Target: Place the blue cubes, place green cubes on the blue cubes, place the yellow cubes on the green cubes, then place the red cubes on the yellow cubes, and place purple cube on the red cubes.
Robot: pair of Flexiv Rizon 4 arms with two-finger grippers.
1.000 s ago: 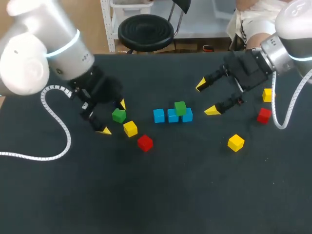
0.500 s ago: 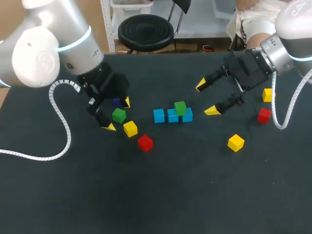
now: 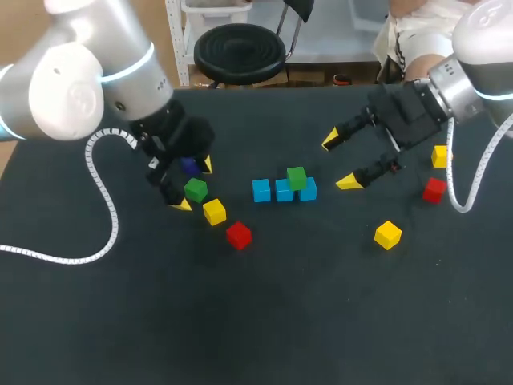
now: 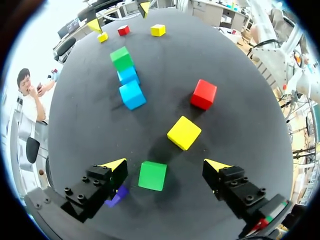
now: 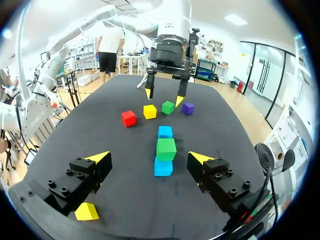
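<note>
Black tabletop: small green cube now sits between the spread fingers of left hand, untouched. That hand slid in over it during the last second; right hand unchanged, spread, beside row of blue cubes.

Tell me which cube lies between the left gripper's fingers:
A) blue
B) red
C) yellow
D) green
D: the left wrist view shows the green cube on the table between the open fingers of the left gripper, with a gap on each side.
</note>
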